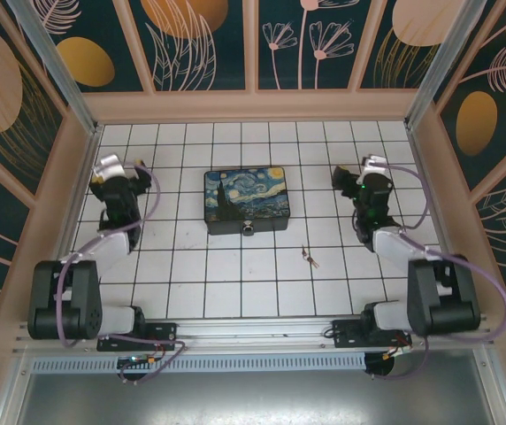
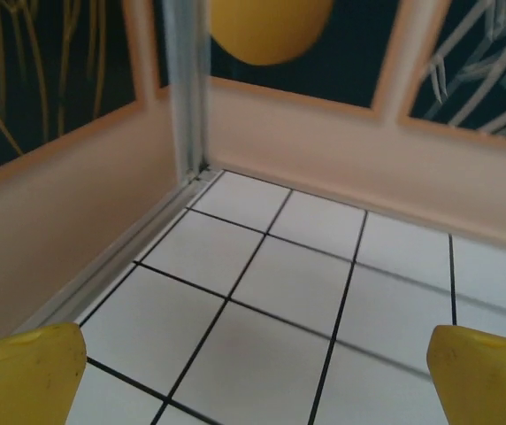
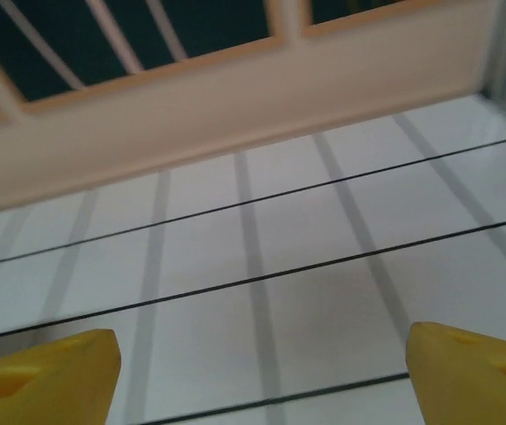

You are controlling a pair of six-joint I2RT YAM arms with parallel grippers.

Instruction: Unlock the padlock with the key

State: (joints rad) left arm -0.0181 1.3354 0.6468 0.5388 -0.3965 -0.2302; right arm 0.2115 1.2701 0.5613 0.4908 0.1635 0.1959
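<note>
The padlock is a tiny silvery piece at the near edge of the dark box with the starry-night lid, mid-table. The key, slim and brownish, lies on the white tiles to the right of and nearer than the box. My left gripper hovers over the far left tiles, well left of the box, its yellow fingers wide apart and empty. My right gripper hangs over the far right tiles, right of the box, open, with nothing between its yellow fingers.
The tiled floor is fenced by low peach walls at the back and both sides. An aluminium corner post stands close ahead of the left gripper. Both arm bases sit along the near rail.
</note>
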